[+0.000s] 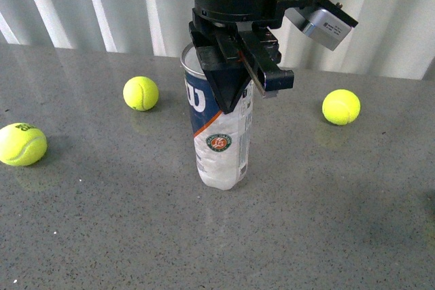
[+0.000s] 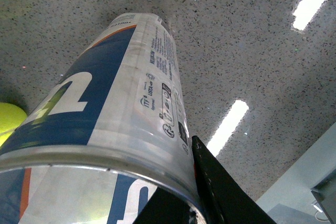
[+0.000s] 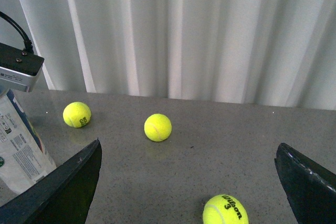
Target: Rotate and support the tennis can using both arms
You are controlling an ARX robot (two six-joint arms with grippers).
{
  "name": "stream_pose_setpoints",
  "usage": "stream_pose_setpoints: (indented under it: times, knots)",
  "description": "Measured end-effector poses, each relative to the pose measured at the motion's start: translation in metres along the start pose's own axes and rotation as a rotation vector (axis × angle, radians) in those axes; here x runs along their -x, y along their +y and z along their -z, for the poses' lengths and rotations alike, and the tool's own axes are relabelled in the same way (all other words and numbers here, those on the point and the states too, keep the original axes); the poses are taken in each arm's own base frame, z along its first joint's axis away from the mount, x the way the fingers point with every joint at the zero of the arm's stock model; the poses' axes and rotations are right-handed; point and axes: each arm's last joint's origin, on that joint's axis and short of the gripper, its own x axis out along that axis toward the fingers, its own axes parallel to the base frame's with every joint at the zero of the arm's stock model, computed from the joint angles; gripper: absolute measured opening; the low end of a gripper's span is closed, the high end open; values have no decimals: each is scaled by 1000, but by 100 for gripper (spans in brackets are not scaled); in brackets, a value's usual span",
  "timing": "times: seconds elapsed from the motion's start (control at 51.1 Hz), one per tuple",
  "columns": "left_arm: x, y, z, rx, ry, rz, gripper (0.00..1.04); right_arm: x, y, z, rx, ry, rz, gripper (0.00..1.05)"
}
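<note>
The tennis can (image 1: 221, 140) stands about upright on the grey table, with its navy label, white W, orange stripe and round emblem facing me. My left gripper (image 1: 234, 83) comes down from above and is shut on the can's open top rim. The left wrist view looks down along the can (image 2: 115, 103), with one black finger (image 2: 220, 192) pressed against its outer wall. My right gripper (image 3: 189, 182) is open wide and empty, low over the table. The can (image 3: 21, 156) shows beside its one finger (image 3: 68, 187), apart from it. The right arm is out of the front view.
Four yellow tennis balls lie on the table: one (image 1: 141, 93) left of the can, one (image 1: 22, 144) at the far left, one (image 1: 341, 106) to the right, one nearer at the right edge. The right wrist view shows a ball (image 3: 225, 210) between the open fingers. A white curtain (image 1: 81, 5) hangs behind.
</note>
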Motion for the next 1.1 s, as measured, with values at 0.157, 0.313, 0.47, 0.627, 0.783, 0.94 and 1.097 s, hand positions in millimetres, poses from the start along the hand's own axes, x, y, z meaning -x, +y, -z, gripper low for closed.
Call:
stream_pose_setpoints:
  times: [0.157, 0.313, 0.47, 0.627, 0.783, 0.94, 1.097]
  knots:
    - [0, 1, -3, 0, -13, 2, 4, 0, 0, 0, 0, 0, 0, 97]
    - [-3, -3, -8, -5, -18, 22, 18, 0, 0, 0, 0, 0, 0, 97]
    - [-2, -4, -10, 9, -29, 24, 45, 0, 0, 0, 0, 0, 0, 97]
    - [7, -1, -9, 32, -54, 28, 75, 0, 0, 0, 0, 0, 0, 97]
    - [24, 5, -3, 101, -103, 17, 100, 0, 0, 0, 0, 0, 0, 97]
    - [59, 22, 13, 318, -308, -44, 98, 0, 0, 0, 0, 0, 0, 97]
    - [101, 31, 37, 608, -516, -152, 98, 0, 0, 0, 0, 0, 1, 97]
